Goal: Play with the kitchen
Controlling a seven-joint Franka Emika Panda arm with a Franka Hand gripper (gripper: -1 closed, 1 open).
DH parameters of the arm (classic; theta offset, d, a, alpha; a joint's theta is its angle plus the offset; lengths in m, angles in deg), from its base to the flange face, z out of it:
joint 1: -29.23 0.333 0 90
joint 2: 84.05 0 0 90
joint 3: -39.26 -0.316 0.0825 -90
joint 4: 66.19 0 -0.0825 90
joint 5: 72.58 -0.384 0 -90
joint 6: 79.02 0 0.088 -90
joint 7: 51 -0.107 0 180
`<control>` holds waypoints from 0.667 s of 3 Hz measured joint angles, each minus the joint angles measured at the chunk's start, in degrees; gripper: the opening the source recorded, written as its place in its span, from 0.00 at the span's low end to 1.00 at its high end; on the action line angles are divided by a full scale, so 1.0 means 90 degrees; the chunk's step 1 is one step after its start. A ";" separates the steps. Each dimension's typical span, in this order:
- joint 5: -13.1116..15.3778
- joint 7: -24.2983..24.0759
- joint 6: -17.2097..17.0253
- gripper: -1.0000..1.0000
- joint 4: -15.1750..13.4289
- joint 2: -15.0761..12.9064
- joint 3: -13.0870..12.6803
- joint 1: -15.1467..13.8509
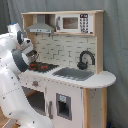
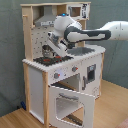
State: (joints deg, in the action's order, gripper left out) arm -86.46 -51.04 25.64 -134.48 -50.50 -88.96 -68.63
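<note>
from my remote seat i see the kitchen, a tall toy of pale wood and white panels, filling the middle of both exterior views. only the second exterior view shows its oven door hanging open and tilted downward at the front. only the first exterior view clearly shows the curved black tap over the grey sink, and the microwave panel on the top shelf. the grey hood slopes above the black-and-red hob. the white, rounded arm reaches in from the second exterior view's right, wrist bent downward. the gripper sits just above the hob; i cannot tell how far it is open or whether it has hold of anything.
</note>
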 joint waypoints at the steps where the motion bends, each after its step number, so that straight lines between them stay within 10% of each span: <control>1: -0.0264 -0.0025 -0.0265 0.00 0.0306 0.0126 -0.0276 -0.0350; 2: -0.0631 -0.0093 -0.0258 0.00 0.0365 0.0296 -0.0537 -0.0806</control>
State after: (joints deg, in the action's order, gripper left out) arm -92.14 -51.88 23.31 -131.20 -47.84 -93.79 -75.88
